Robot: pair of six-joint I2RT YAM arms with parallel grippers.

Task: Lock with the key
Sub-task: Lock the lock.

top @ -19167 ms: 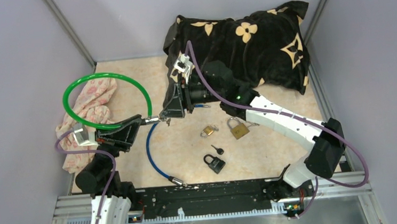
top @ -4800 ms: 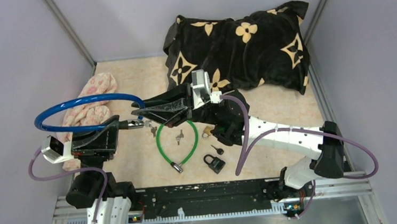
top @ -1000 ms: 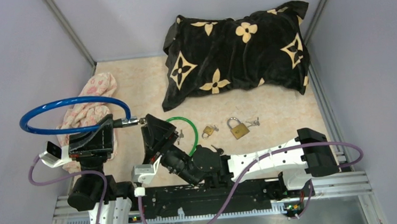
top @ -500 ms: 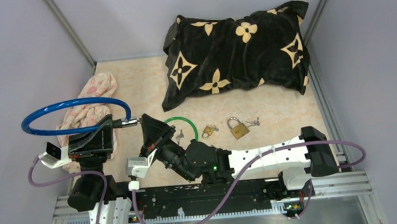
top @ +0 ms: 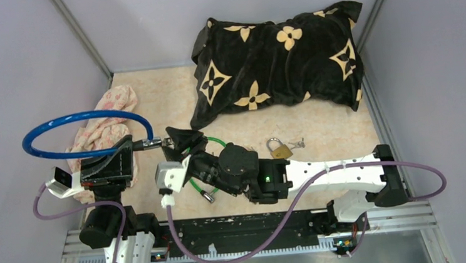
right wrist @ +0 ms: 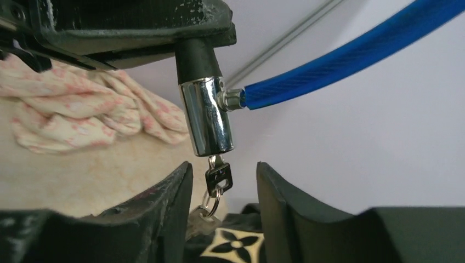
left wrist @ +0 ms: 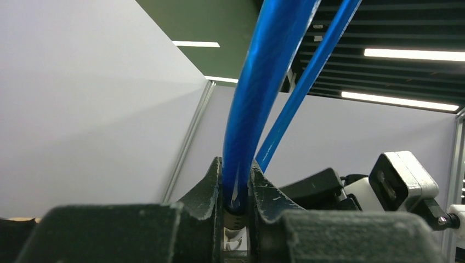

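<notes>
My left gripper (top: 135, 145) is shut on the end of a blue cable lock (top: 80, 132) and holds it above the table, its loop standing up to the left. In the left wrist view the blue cable (left wrist: 257, 109) runs up between the closed fingers (left wrist: 211, 189). The chrome lock cylinder (right wrist: 207, 118) sticks out to the right of the left gripper with a black-headed key (right wrist: 219, 176) in its end, a ring and a second key dangling. My right gripper (right wrist: 223, 167) is open, its two fingers on either side of the key, not touching it. From the top view it (top: 168, 143) sits right at the cylinder.
A green cable lock (top: 214, 144) lies on the table, partly under my right arm. A brass padlock (top: 278, 148) with keys lies to the right. A black patterned pillow (top: 278, 56) is at the back, a pink cloth (top: 105, 124) at the left.
My right gripper has swung up to the lock cylinder, now straddling the key. My left gripper still holds the blue lock in place.
</notes>
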